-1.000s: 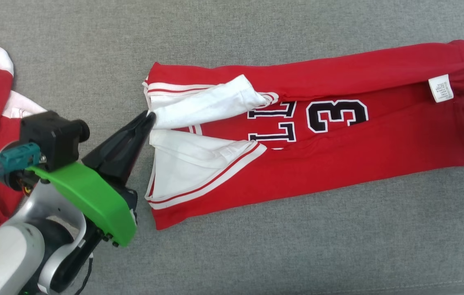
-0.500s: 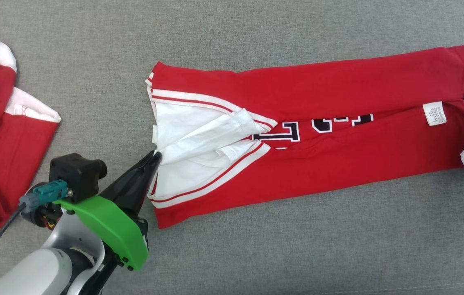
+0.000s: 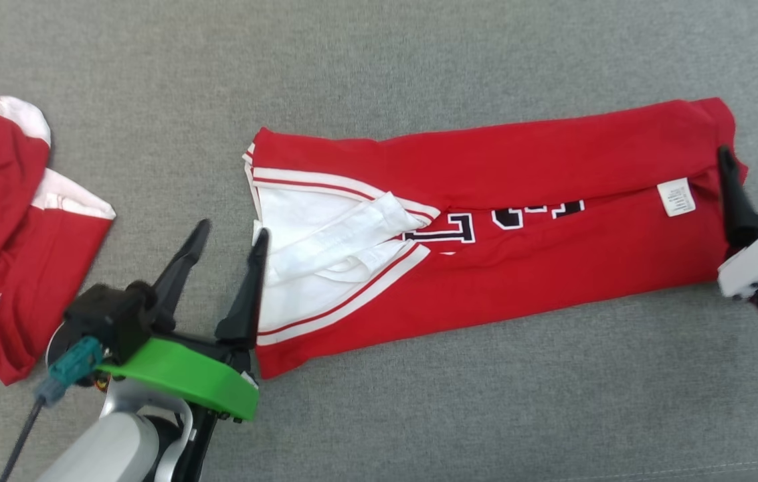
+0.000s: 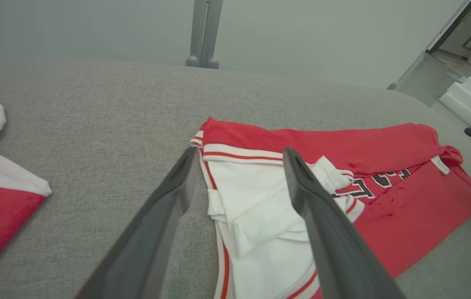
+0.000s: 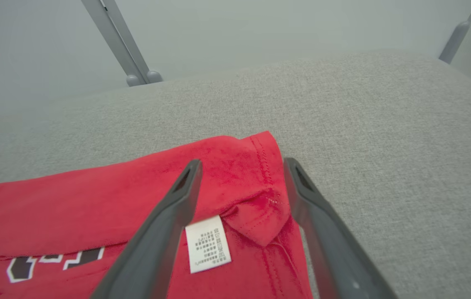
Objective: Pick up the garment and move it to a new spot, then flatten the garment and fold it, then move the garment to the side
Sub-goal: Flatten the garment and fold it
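Matt red cloth garment [image 3: 552, 261]; matt white label [image 3: 676, 197] at 3 o'clock; coarse grey woven surface [image 3: 419, 67]; smooth green plastic cover [image 3: 178, 376] at 8 o'clock.

A fold of the garment [image 3: 552, 268] hides part of its lettering [image 3: 462, 227].

Lab-like room, grey padded table [image 3: 379, 415], metal posts [image 4: 204, 33]

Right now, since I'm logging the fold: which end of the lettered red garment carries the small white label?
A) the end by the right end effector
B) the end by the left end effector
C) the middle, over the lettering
A: the white label lies on the lettered garment beside the right end effector.
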